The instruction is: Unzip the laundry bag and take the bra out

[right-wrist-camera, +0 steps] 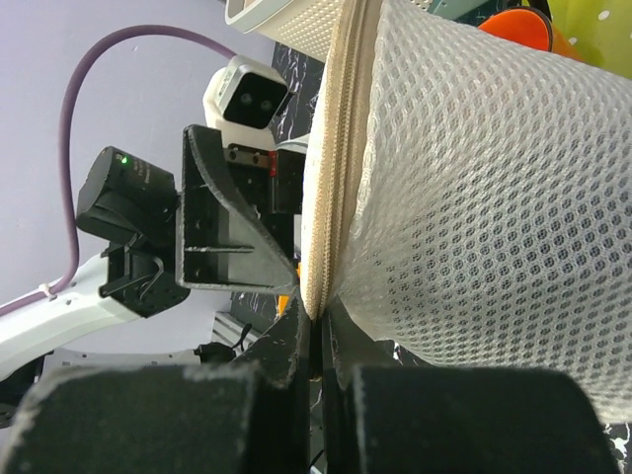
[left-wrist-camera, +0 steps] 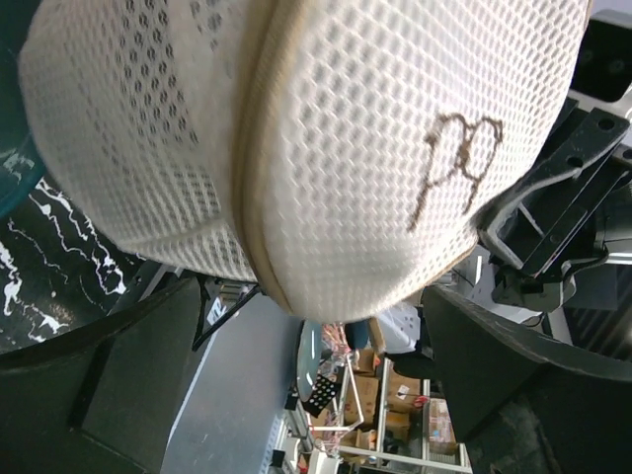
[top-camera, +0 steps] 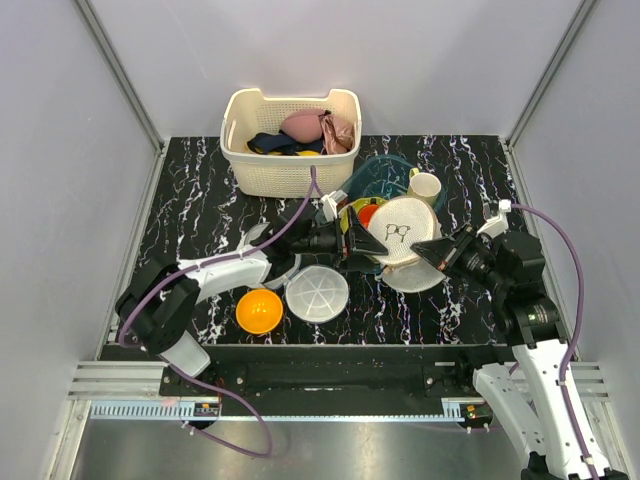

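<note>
The laundry bag (top-camera: 405, 238) is tilted on edge above the bench (top-camera: 190, 215), logo face up, its zip closed along the seam in both wrist views; the right hand (top-camera: 434, 255) is clenched on the zipped rim; the left hand (top-camera: 356, 240) is released, its fingers (left-wrist-camera: 128, 395) spread either side of the opposite rim; a basket (top-camera: 290, 175) of clothes sits behind.

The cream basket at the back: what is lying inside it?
Inside the basket lie a pink padded bra, pink cloth and dark blue fabric. Whatever lies below them is covered.
</note>
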Controlling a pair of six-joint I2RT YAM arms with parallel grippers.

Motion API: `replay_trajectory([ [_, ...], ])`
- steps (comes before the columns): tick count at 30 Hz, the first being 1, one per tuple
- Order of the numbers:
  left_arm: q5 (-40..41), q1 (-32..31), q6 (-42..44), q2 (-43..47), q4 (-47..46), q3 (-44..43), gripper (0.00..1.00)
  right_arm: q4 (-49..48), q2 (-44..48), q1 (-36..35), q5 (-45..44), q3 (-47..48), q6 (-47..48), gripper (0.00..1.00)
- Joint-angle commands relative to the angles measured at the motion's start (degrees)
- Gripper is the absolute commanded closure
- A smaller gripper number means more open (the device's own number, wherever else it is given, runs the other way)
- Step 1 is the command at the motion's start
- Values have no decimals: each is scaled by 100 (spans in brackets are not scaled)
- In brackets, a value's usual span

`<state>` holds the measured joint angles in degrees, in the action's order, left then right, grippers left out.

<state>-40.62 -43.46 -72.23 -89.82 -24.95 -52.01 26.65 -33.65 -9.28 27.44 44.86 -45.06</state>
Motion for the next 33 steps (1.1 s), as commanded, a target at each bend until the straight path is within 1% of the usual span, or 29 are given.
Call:
replay_trajectory([
  [1, -157, -22, -477, -141, -1135, 6, 5, -354, 87, -21, 147, -21, -73, 100],
  [4, -26, -13, -415, -141, -1056, -28, 9, -284, 95, -21, 191, -39, -91, 100],
  [6, 45, -13, -293, -115, -916, -72, 23, -48, 60, -21, 200, 40, 75, 100],
  [7, 150, -13, -240, -54, -837, -90, 35, 58, 43, -21, 165, 66, 154, 100],
  [8, 177, -13, -161, -1, -558, -108, 50, 172, 17, -13, 122, 101, 242, 100],
  [9, 238, -13, 31, 87, -398, -143, 59, 330, -27, -21, 78, 119, 365, 100],
  [10, 265, -4, 138, 122, -40, -160, 74, 401, -80, -21, 51, 111, 418, 100],
  [12, 353, 4, 384, 219, 235, -213, 92, 595, -98, -21, 16, 67, 507, 100],
  [13, 388, 4, 463, 272, 636, -265, 100, 647, -124, -21, 7, 49, 533, 100],
  [14, 475, 4, 690, 298, 849, -396, 100, 779, -124, -13, -54, 40, 603, 100],
  [15, 668, 4, 910, 377, 1547, -520, 100, 1032, -177, -21, -255, 119, 717, 67],
  [16, 748, 4, 1103, 439, 1798, -590, 100, 1331, -203, -21, -387, 319, 892, 33],
  [17, 914, -4, 1201, 474, 2070, -765, 100, 1499, -221, -13, -684, 443, 980, 25],
  [18, 1011, 4, 1307, 509, 2534, -845, 100, 1640, -230, -21, -818, 592, 1103, 23],
  [20, 1239, 4, 1544, 571, 3038, -1012, 100, 1992, -239, -30, -1090, 1006, 1376, 24],
  [22, 1311, -4, 1667, 589, 3460, -1180, 100, 2193, -274, -30, -1031, 1278, 1525, 27],
  [23, 1398, -4, 1685, 606, 3575, -1215, 100, 2247, -291, -30, -995, 1332, 1526, 31],
  [24, 1416, -13, 1694, 606, 3689, -1267, 100, 2291, -300, -21, -926, 1384, 1526, 33],
  [25, 1460, -13, 1677, 589, 3742, -1285, 100, 2335, -291, -21, -768, 1376, 1509, 35],
  [26, 1469, -13, 1659, 554, 3769, -1303, 100, 2327, -265, -21, -680, 1350, 1465, 42],
  [28, 1504, -31, 1598, 510, 3796, -1347, 100, 2309, -169, -21, -417, 1262, 1395, 43],
  [33, 1434, -75, 1562, 325, 3866, -1566, 100, 2292, -168, -30, -117, 1130, 1359, 42],
])
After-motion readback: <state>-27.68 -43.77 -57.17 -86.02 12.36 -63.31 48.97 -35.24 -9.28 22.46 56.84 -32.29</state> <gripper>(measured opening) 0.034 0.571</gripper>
